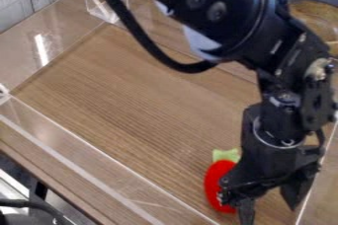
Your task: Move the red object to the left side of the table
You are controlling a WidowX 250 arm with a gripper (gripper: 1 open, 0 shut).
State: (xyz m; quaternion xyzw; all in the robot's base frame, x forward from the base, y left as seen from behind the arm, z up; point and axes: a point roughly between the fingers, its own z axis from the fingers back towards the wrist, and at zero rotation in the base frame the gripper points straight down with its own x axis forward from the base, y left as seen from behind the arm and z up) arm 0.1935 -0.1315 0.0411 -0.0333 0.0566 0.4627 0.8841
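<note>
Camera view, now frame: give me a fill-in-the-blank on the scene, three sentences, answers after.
1. The small red toy fruit lies near the ____ right corner of the light brown wood-grain table.
2. The black gripper points ____ over the fruit, jaws open.
3. The leafy stem on the fruit is light ____.

Missing words: front; down; green

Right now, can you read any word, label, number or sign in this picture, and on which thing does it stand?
None: no text, number or sign can be read here.
The arm's gripper, the red toy fruit, the table and the bowl show no writing; the picture is small and blurred.
</note>
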